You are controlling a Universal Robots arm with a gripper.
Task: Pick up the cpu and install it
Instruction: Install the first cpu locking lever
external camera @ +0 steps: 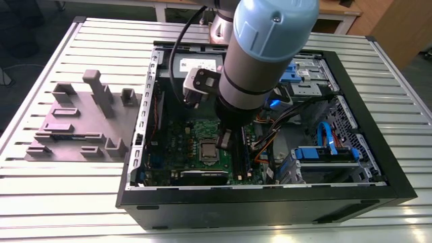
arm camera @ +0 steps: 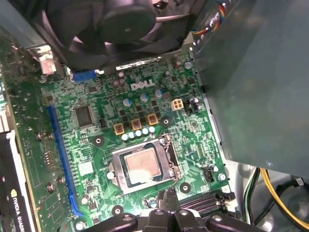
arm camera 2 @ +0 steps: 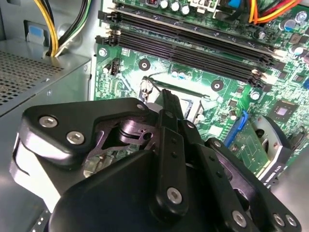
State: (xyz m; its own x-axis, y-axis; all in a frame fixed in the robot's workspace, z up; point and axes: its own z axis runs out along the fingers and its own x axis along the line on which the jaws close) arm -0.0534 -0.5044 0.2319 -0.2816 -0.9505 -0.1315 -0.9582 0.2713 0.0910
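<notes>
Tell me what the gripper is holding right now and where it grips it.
Nothing visible: the gripper hangs beside the socket, and the cpu lies in that socket, apart from it.

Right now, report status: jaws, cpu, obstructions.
Gripper beside the socket, jaws closed, empty. Cpu seated in socket. Memory slots close alongside.

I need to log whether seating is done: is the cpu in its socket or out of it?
In. The cpu lies flat inside the socket's silver frame on the motherboard, with the gripper just beside it.
</notes>
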